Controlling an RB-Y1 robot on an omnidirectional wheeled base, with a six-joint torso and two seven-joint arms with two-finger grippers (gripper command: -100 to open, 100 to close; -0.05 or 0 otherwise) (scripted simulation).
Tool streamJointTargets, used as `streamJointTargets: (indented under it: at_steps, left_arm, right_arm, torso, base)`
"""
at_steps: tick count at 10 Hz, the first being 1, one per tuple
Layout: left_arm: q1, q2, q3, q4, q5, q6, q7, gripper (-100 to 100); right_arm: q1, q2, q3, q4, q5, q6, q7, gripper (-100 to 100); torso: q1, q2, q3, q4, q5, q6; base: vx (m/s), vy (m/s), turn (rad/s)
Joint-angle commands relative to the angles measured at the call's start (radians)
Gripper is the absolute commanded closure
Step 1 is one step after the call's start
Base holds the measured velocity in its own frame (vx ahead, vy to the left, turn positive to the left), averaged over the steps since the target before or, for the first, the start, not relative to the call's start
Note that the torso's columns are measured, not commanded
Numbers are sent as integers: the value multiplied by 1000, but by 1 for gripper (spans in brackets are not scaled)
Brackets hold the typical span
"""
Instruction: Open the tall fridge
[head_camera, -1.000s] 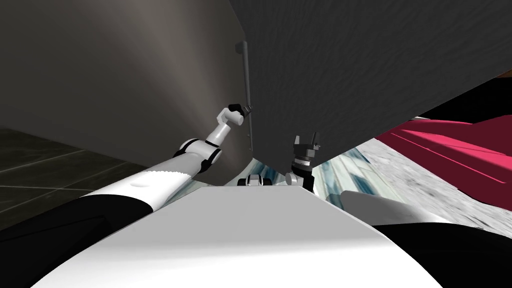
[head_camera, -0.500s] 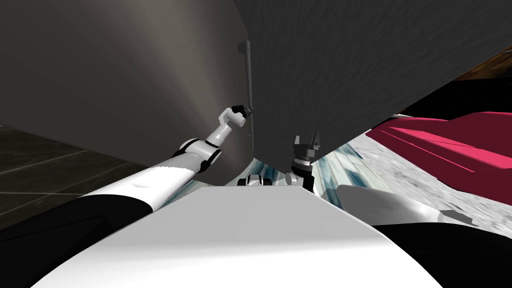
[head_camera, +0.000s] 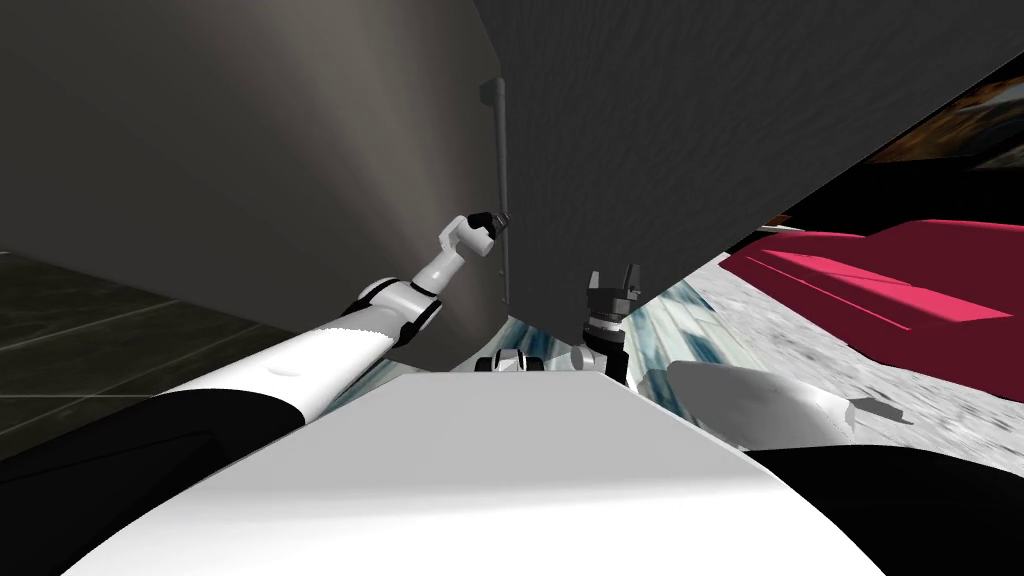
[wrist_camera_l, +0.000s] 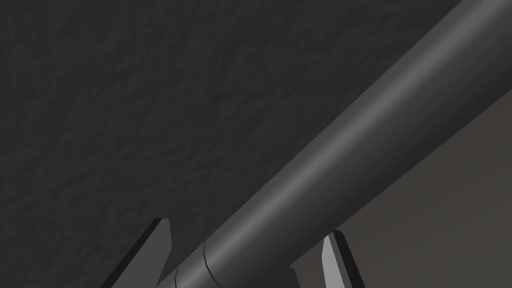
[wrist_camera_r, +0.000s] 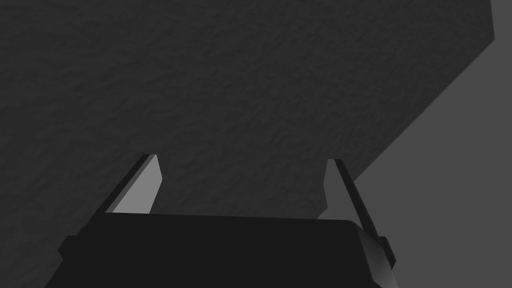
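The tall fridge's door (head_camera: 650, 130) is a dark grey, rough-textured plane with a long upright bar handle (head_camera: 500, 150) at its left edge. My left gripper (head_camera: 502, 221) reaches the handle about halfway down. In the left wrist view the handle (wrist_camera_l: 350, 135) runs between the two fingers of the left gripper (wrist_camera_l: 246, 227), which stand apart on either side of it, open, with the door (wrist_camera_l: 125, 100) behind. My right gripper (head_camera: 613, 272) hangs lower, just before the door's bottom edge. The right gripper (wrist_camera_r: 243, 162) is open and empty, facing the door (wrist_camera_r: 225, 75).
A smooth grey-brown surface (head_camera: 250, 150) rises left of the handle. Dark floor tiles (head_camera: 80, 310) lie at the far left. A red piece of furniture (head_camera: 900, 280) stands at the right on a pale speckled floor (head_camera: 800, 340).
My head view has shifted: the red furniture and the floor slid left, and the door's lower edge tilted up at the right. The left gripper stayed at the handle with its fingers equally wide.
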Motion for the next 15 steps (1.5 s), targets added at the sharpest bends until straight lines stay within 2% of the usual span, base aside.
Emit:
streamJointTargets:
  at_steps: [1, 2, 3, 4, 6, 7, 8, 9, 10, 15]
  left_arm:
    - [-2, -2, -21, -42, -17, 11, 73, 100]
    - [-2, -2, -21, -42, -17, 11, 90, 100]
    - [6, 5, -73, -90, -63, 32, 113, 100]
    - [6, 5, -73, -94, -63, 32, 137, 100]
    - [6, 5, -73, -94, -63, 32, 182, 100]
    - [6, 5, -73, -94, -63, 32, 182, 100]
    - [12, 6, -85, -89, -73, 36, 163, 100]
    - [7, -11, -114, -127, -51, 39, 165, 100]
    - [4, -19, -127, -146, -39, 40, 166, 100]
    - [-11, -62, -195, -241, 22, 46, 175, 100]
  right_arm:
    - [0, 0, 0, 0, 0, 0, 0, 0]
    - [0, 0, 0, 0, 0, 0, 0, 0]
    - [0, 0, 0, 0, 0, 0, 0, 0]
    - [0, 0, 0, 0, 0, 0, 0, 0]
    - [0, 0, 0, 0, 0, 0, 0, 0]
    - [0, 0, 0, 0, 0, 0, 0, 0]
    - [0, 0, 0, 0, 0, 0, 0, 0]
    - [0, 0, 0, 0, 0, 0, 0, 0]
    - [0, 0, 0, 0, 0, 0, 0, 0]
    - [0, 0, 0, 0, 0, 0, 0, 0]
  torso:
    - [-2, 0, 1, 1, -1, -2]
    - [-1, -1, 0, 2, 1, -5]
    - [1, -3, -2, 2, 2, -6]
    - [1, -1, -1, 0, 0, -2]
    - [0, -3, -2, 1, 2, -6]
    - [1, -5, -4, 1, 3, -6]
    - [2, -5, -4, 1, 4, -5]
    - [2, -4, -3, -1, 2, -5]
    - [2, 0, 0, -3, 1, -1]
    - [3, -4, -3, 0, 3, -7]
  base:
    - [-57, 45, -29]
    - [-13, 16, 11]
    - [-65, 52, -145]
    - [-87, 71, -127]
    - [-28, 16, -5]
    - [8, -13, 21]
    - [7, -6, 7]
    - [-90, 77, -75]
    - [-209, 118, -109]
    - [-198, 89, -80]
